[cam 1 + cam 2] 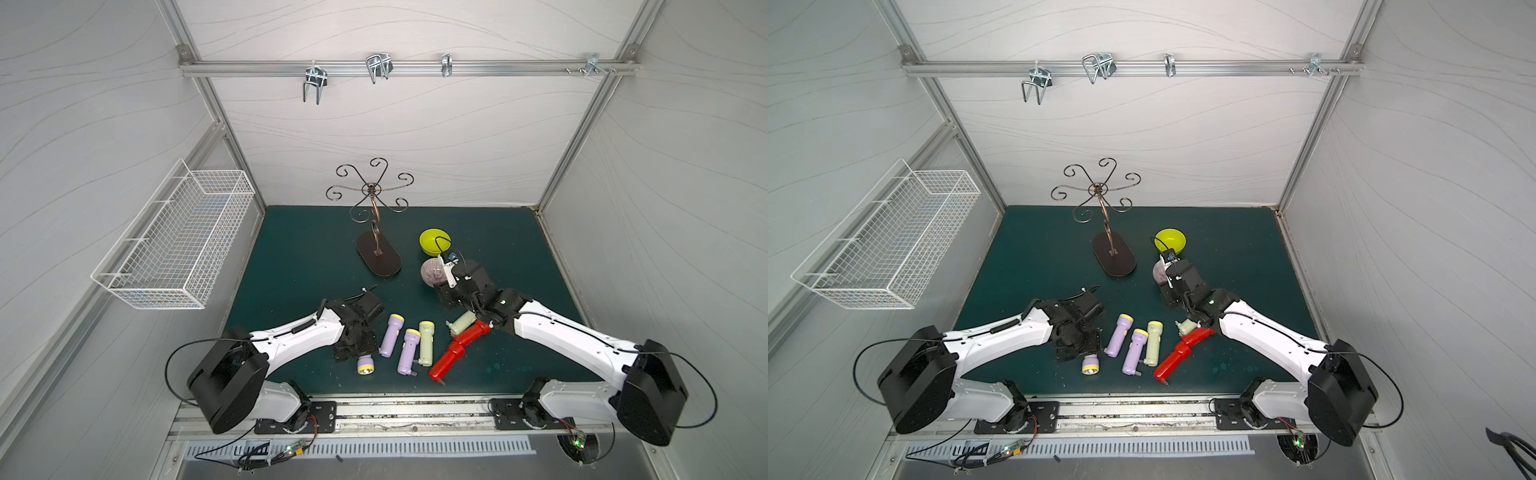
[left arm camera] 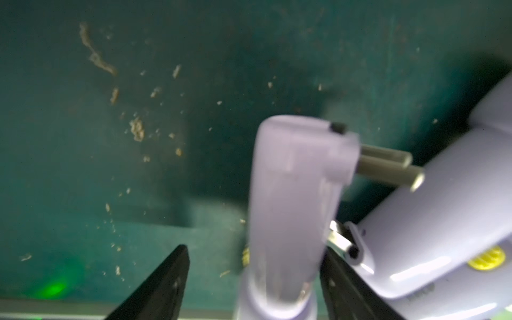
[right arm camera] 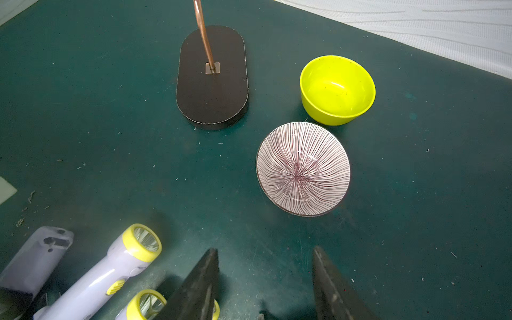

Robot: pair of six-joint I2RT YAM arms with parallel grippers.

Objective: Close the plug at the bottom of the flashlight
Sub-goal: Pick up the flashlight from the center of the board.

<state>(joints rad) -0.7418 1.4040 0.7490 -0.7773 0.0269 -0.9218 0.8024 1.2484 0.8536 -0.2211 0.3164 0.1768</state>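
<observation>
— Flashlight under inspection: where is it?
— Near the front of the green worktop, at the left end of a row of flashlights. Lilac body. In both top views only its yellow-ringed head shows past the left gripper; the tail end sits under it.
— Plug?
— Two grey prongs stand out sideways from the tail end, not folded in. The wrist picture is blurred.
— Left fingers?
— Apart, one on each side of the body. One finger is at or against it; the other finger stands clear, with worktop showing in the gap. No firm hold seen.
— Right gripper?
— Fingers parted, nothing between them, over bare worktop near the striped bowl.
— Neighbours?
— A second lilac flashlight just beside the first.
</observation>
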